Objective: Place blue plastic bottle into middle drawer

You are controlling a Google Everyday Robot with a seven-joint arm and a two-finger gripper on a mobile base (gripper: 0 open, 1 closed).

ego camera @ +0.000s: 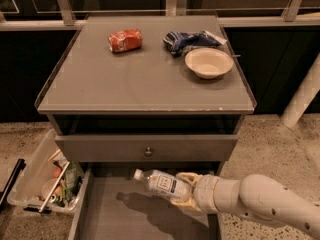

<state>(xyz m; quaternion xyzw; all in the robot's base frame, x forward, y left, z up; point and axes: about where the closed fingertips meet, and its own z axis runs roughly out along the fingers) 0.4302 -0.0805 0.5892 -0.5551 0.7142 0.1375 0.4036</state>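
The blue plastic bottle [161,183], clear with a white cap and a pale label, lies sideways in my gripper [183,193], cap pointing left. My gripper is shut on the bottle's base end and holds it just above the floor of the open middle drawer [120,216], toward its back right. The bottle's shadow falls on the grey drawer floor below it. My white arm reaches in from the lower right.
A closed drawer front with a round knob [148,151] sits right above the bottle. On the cabinet top lie a crushed red can [125,40], a blue-white wrapper [187,40] and a beige bowl [208,62]. A clear bin of clutter [42,180] stands on the floor at left.
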